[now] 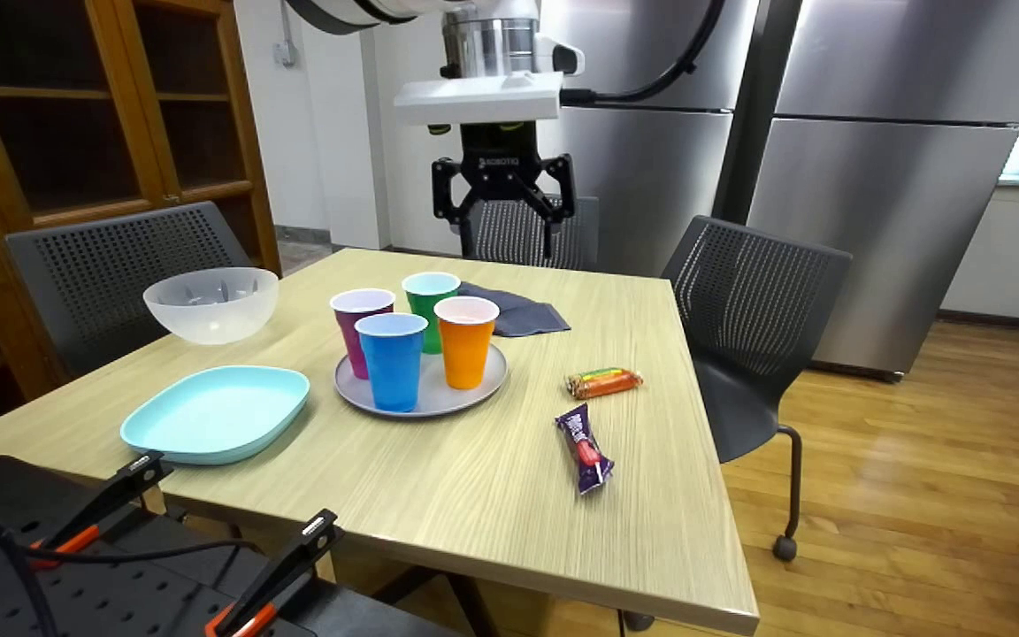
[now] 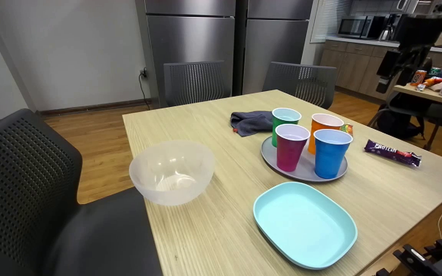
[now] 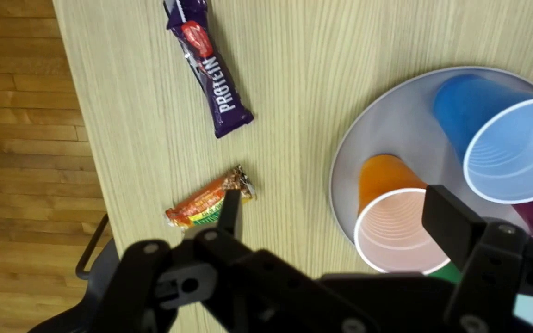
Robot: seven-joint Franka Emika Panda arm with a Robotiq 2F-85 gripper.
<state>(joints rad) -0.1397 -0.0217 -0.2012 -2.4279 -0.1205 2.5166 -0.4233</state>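
Pale tabletop (image 1: 509, 482) supports a gray plate (image 1: 432, 396) holding four cups (image 1: 394, 367).

A blue cup (image 2: 330, 159) and three other cups (image 2: 290, 153) stand on a grey plate (image 2: 305, 172)

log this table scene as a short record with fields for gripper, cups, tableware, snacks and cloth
gripper: open, holding nothing, raised above tabletop level
drinkware: blue cup, orange cup, green cup, purple cup, all upright on the gray plate
tableware: turquoise tray, translucent bowl
food: purple protein bar, orange wrapped snack, lying apart on the table
cloth: dark gray, bunched, close to the green cup; contact unclear
backdrop: chairs around the table, steel refrigerators
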